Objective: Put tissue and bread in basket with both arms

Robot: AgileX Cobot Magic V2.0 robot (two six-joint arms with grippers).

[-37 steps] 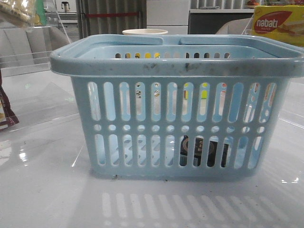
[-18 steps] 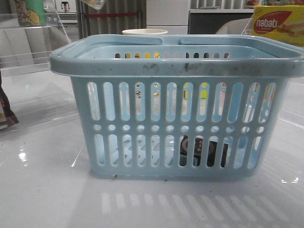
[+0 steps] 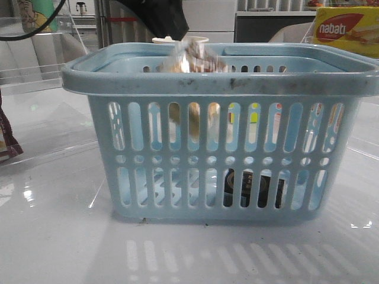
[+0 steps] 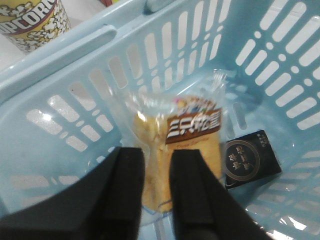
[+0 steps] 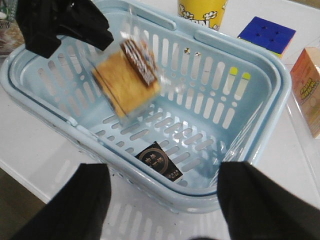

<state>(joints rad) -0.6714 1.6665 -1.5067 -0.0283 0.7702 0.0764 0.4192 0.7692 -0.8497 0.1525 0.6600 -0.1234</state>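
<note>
The light-blue basket (image 3: 219, 83) stands mid-table. The bread (image 3: 192, 59), in a clear wrapper with a dark label, is blurred at rim height over the basket's left half; through the slots it reaches down inside. My left gripper (image 4: 157, 155) hangs above it with its fingers parted, and the bread (image 4: 187, 145) lies below them. The right wrist view shows the bread (image 5: 127, 82) apart from the left gripper (image 5: 65, 22). The black tissue pack (image 5: 159, 160) lies flat on the basket floor (image 4: 249, 157). My right gripper (image 5: 165, 167) is wide open and empty above the basket's near rim.
A yellow-red nabati box (image 3: 346, 29) stands at the back right. A popcorn cup (image 5: 200, 10), a puzzle cube (image 5: 265, 32) and an orange carton (image 5: 307, 90) stand around the basket. A dark red snack packet (image 3: 6, 139) is at the left edge.
The left arm has carried the bread from the upper left to above the basket. The bread has dropped to rim height and is blurred. The tissue pack and basket have not moved.
</note>
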